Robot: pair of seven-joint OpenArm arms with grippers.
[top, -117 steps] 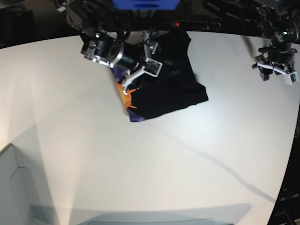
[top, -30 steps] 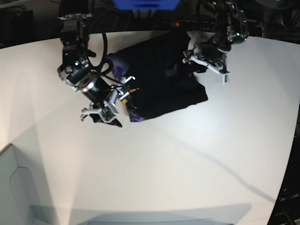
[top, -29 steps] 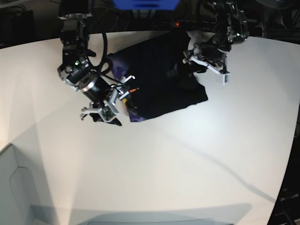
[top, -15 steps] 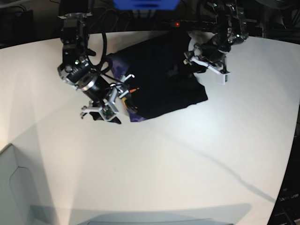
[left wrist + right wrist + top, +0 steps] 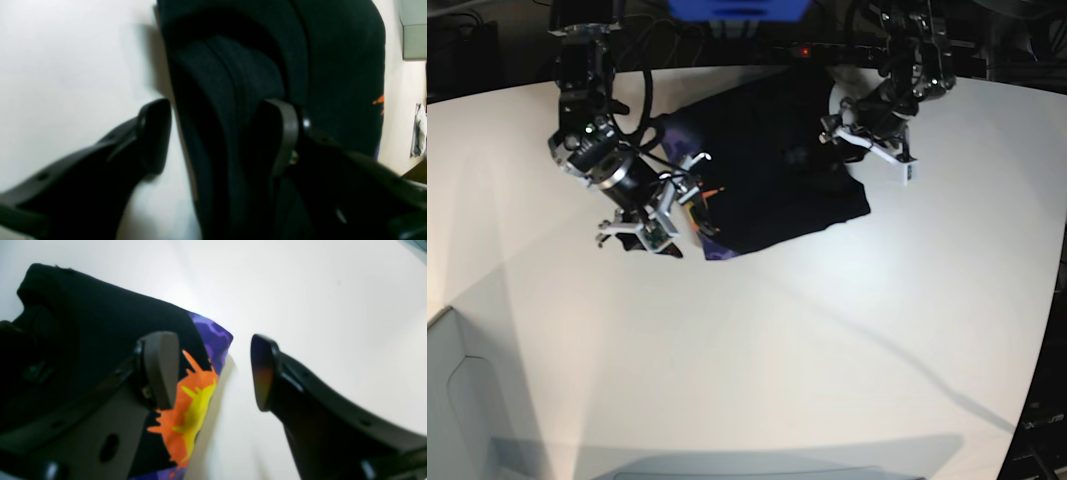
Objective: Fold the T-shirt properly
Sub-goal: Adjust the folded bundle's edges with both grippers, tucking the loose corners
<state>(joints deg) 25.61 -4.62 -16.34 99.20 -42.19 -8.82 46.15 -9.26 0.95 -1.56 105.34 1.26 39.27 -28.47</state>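
The black T-shirt lies bunched at the far middle of the white table, with an orange and purple print at its near left edge. My left gripper is at the shirt's right edge. In the left wrist view it stands open astride a raised fold of black cloth, one finger over the table and the other on the shirt. My right gripper is open over the printed edge, in the base view at the shirt's left side.
A pale grey bin sits at the near left corner. Along the far edge of the table run dark equipment and a blue object. A grey-green box shows beyond the shirt in the left wrist view.
The left gripper's jaws have widened a little around the shirt's right edge. The right gripper has moved down and left along the printed edge, still open.
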